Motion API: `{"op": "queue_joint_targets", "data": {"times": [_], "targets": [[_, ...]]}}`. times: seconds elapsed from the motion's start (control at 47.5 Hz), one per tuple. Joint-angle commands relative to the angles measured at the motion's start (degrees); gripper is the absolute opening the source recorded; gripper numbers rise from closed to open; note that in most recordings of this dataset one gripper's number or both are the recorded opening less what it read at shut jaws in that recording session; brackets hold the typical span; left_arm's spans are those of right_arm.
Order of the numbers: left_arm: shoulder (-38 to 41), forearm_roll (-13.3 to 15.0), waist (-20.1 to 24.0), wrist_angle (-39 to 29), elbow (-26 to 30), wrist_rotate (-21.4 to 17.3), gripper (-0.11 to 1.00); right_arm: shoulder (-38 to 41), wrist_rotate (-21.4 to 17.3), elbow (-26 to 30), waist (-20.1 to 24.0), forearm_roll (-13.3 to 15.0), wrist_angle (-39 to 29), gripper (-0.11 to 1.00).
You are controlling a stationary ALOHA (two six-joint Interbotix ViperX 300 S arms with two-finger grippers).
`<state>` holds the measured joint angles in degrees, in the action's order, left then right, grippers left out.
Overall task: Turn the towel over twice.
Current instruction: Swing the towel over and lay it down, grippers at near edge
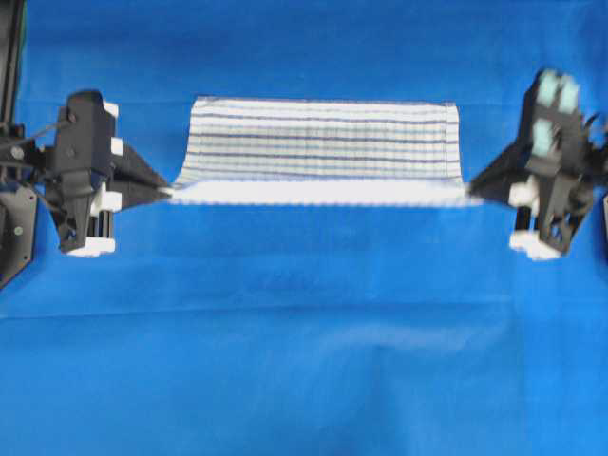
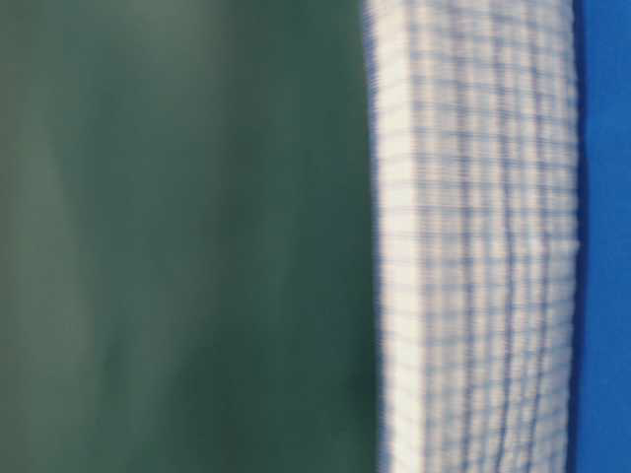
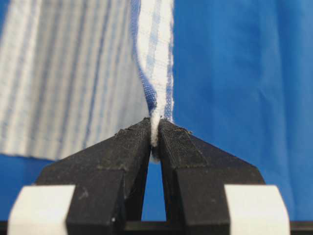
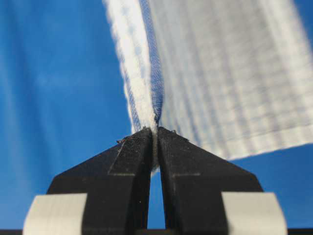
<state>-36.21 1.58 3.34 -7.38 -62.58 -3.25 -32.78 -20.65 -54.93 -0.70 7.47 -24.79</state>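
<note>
Towel (image 1: 323,138) hangs stretched between both grippers above the blue sheet (image 1: 304,361), its near edge raised and taut, its far edge lying on the sheet. Left gripper (image 3: 154,134) has its jaws clamped on the towel's left corner. Right gripper (image 4: 155,134) has its jaws clamped on the right corner. Striped face points upward.

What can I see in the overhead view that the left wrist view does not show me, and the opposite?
Overhead alone: both hands, left hand and right hand, stretching the towel's near edge taut between them. Left wrist alone: the fingers shut on the towel's corner. Shared: the striped towel over the blue sheet.
</note>
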Motion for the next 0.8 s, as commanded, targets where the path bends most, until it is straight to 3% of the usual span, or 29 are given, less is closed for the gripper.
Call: {"op": "queue_joint_targets", "data": {"times": [0.0, 0.337, 0.652, 0.778], "targets": [[0.88, 0.09, -1.93, 2.64, -0.88, 1.23, 0.04, 2.20, -2.55, -0.09, 2.64, -0.09, 1.85, 0.06], [6.86, 0.09, -10.46, 8.88, -3.78, 9.14, 0.04, 10.99, -9.93, -1.14, 10.11, -0.18, 9.40, 0.06], [16.44, 0.09, -15.82, 13.18, -2.72, 16.08, 0.04, 15.73, -14.94, -0.70, 13.97, -0.09, 9.93, 0.06], [18.28, 0.09, -17.31, 13.10, -1.76, 16.52, 0.04, 16.88, -16.88, -0.26, 15.47, -0.09, 9.93, 0.06]]}}
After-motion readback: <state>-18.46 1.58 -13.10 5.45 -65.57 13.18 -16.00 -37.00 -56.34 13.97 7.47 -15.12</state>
